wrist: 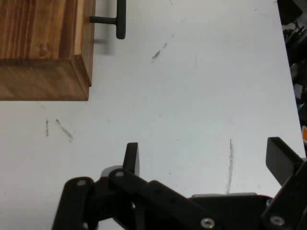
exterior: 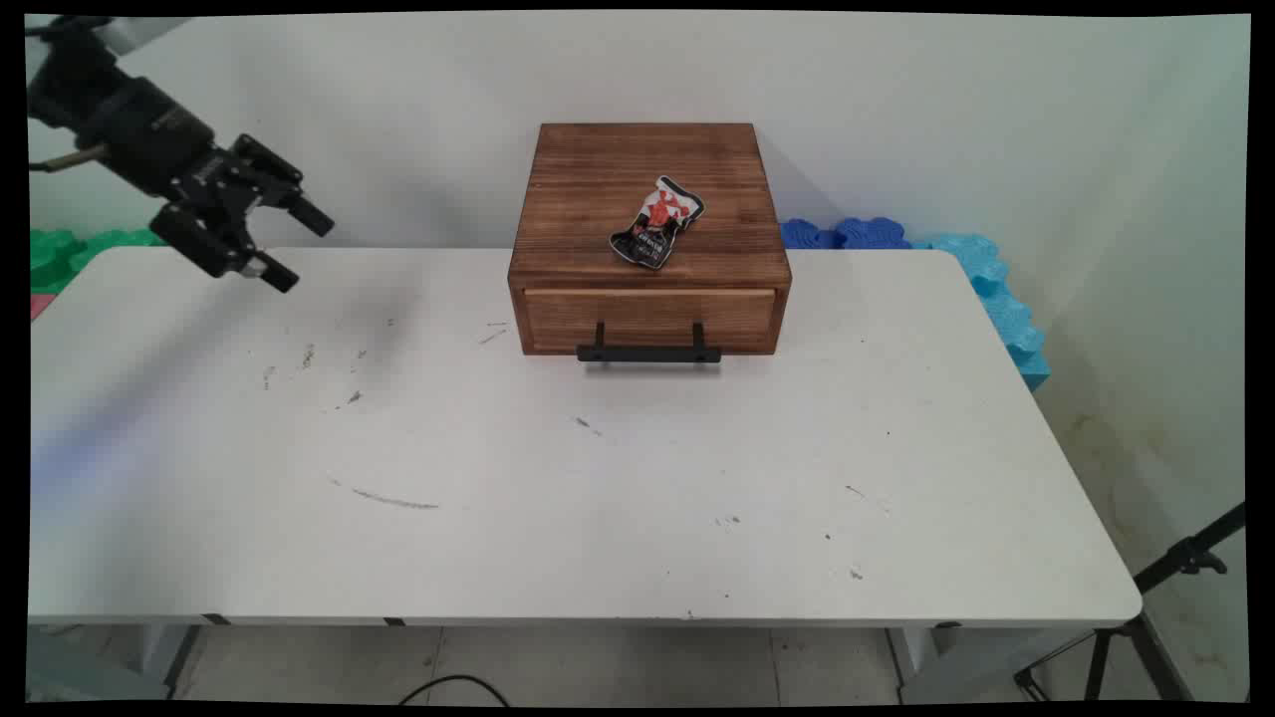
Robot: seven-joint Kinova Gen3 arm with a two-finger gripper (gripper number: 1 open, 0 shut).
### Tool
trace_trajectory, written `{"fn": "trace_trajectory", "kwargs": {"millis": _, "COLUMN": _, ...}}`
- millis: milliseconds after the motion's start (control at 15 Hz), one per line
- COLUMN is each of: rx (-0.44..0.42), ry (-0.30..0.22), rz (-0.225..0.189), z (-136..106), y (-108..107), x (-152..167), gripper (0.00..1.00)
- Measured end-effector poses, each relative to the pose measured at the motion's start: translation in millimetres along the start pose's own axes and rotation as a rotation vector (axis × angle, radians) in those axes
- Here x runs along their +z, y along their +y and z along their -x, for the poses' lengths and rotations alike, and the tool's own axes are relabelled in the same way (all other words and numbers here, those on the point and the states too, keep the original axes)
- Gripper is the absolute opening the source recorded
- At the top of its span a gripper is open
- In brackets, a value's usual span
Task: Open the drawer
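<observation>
My black gripper (exterior: 302, 242) hangs open and empty above the table's far left part, well left of a wooden drawer box (exterior: 649, 214). The box stands at the middle back of the white table (exterior: 598, 478); its drawer is shut, with a black bar handle (exterior: 648, 353) on the front. A crushed red, black and white packet (exterior: 655, 221) lies on top of the box. In the hand view the box's corner (wrist: 43, 52) and handle (wrist: 120, 19) show at the upper left, and my gripper (wrist: 204, 158) has bare table between its fingers (wrist: 132, 155).
Blue foam blocks (exterior: 926, 249) line the wall behind the table's right end, and green ones (exterior: 70, 254) lie behind its left end. A black tripod (exterior: 1155, 607) stands off the near right corner. Scuff marks dot the table top.
</observation>
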Motion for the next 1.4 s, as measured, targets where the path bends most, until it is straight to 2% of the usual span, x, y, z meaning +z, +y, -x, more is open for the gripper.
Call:
{"fn": "trace_trajectory", "kwargs": {"millis": 333, "rx": 0.009, "ry": -0.031, "rz": -0.024, "z": -30.5, "y": 2.4, "x": 22.7, "gripper": 1.00}}
{"fn": "trace_trajectory", "kwargs": {"millis": 600, "rx": 0.022, "ry": -0.063, "rz": -0.054, "z": -56.7, "y": 11.4, "x": 56.1, "gripper": 1.00}}
{"fn": "trace_trajectory", "kwargs": {"millis": 1133, "rx": 0.071, "ry": -0.145, "rz": -0.088, "z": -104.1, "y": 27.5, "x": 150.1, "gripper": 1.00}}
{"fn": "trace_trajectory", "kwargs": {"millis": 1400, "rx": 0.090, "ry": -0.162, "rz": -0.116, "z": -127.5, "y": 25.0, "x": 195.9, "gripper": 1.00}}
